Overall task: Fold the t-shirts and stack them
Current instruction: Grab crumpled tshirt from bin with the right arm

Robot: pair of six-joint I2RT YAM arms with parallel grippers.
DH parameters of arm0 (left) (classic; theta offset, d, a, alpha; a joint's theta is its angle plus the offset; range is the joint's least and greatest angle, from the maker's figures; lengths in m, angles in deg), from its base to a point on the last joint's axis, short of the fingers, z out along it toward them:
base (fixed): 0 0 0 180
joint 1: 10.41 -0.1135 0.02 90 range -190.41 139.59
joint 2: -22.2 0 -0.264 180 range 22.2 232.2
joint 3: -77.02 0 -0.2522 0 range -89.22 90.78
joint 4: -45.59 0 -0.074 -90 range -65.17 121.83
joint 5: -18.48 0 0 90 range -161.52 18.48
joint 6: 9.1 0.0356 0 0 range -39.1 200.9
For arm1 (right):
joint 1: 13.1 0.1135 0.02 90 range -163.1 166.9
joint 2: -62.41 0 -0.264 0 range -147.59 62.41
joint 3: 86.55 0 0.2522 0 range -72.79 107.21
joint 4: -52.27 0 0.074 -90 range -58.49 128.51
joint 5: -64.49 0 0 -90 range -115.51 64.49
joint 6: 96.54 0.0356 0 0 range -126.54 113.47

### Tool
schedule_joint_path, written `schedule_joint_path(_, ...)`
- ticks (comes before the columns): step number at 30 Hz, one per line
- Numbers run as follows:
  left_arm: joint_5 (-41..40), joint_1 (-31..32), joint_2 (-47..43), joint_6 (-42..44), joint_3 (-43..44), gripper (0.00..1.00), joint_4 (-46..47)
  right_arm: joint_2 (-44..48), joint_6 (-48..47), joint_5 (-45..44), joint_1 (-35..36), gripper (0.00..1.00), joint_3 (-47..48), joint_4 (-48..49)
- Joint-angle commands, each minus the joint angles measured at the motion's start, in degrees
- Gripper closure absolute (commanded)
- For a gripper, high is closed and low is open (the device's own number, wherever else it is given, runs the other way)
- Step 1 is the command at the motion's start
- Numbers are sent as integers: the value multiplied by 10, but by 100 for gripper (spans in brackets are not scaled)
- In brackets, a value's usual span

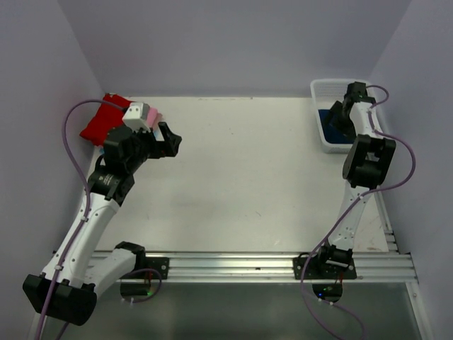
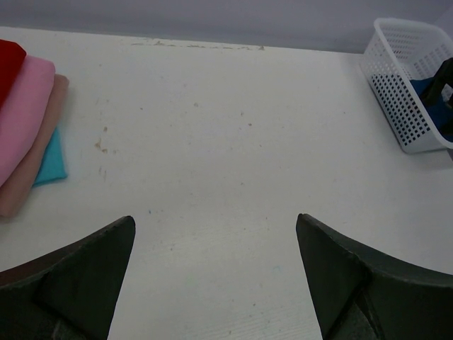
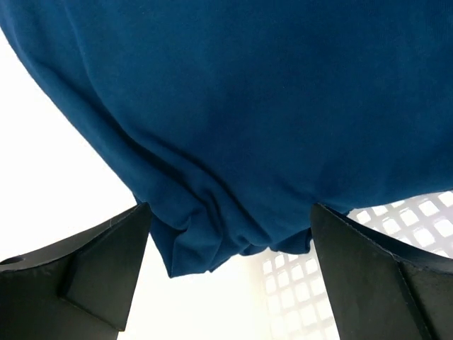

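Your right gripper (image 3: 230,212) hangs over the navy tee (image 3: 233,106) with jaws spread wide; your left gripper (image 2: 216,223) is spread just as wide and holds nothing.

The navy tee is soft, matte knit, bunched into rounded folds with one creased corner hanging lowest. It lies in the white plastic mesh basket (image 1: 327,147) at the far right corner of the table (image 1: 248,184). You cannot tell whether the fingers touch the cloth. At the far left corner, a folded stack shows a red tee (image 2: 7,64), a pink tee (image 2: 25,113) with a smooth rounded edge, a tan layer (image 2: 42,142) and a teal tee (image 2: 51,159) peeking out beneath. Your left gripper hovers near them over scuffed white tabletop.
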Motion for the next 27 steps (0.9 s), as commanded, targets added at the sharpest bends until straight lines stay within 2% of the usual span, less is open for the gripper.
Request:
schedule_joint_path(1,0,0,-8,1,-10,0,5,-10,15,15,5,1,26,-2)
schedule_joint_path(6,7,0,-9,-5,-16,0,2,-49,36,-16,5,5,44,-10)
schedule_joint_path(10,5,0,-18,-7,-18,0,-4,-78,41,-7,5,19,59,-9)
schedule_joint_path(11,5,0,-21,-5,-19,0,-5,-79,42,-4,5,29,60,-9)
schedule_joint_path(14,2,0,-28,-6,-21,0,-8,-59,43,9,5,47,42,11)
schedule_joint_path(15,3,0,-28,-6,-21,0,-8,-52,43,9,5,70,37,16)
schedule_joint_path(17,8,0,-29,-9,-22,0,-10,-34,43,8,5,100,29,20)
schedule_joint_path(20,10,0,-30,-11,-24,0,-12,-6,45,12,5,100,15,33)
schedule_joint_path(23,13,0,-34,-15,-27,0,-6,65,52,18,5,100,-32,76)
schedule_joint_path(27,21,0,-31,-18,-33,0,2,207,70,56,7,100,-145,190)
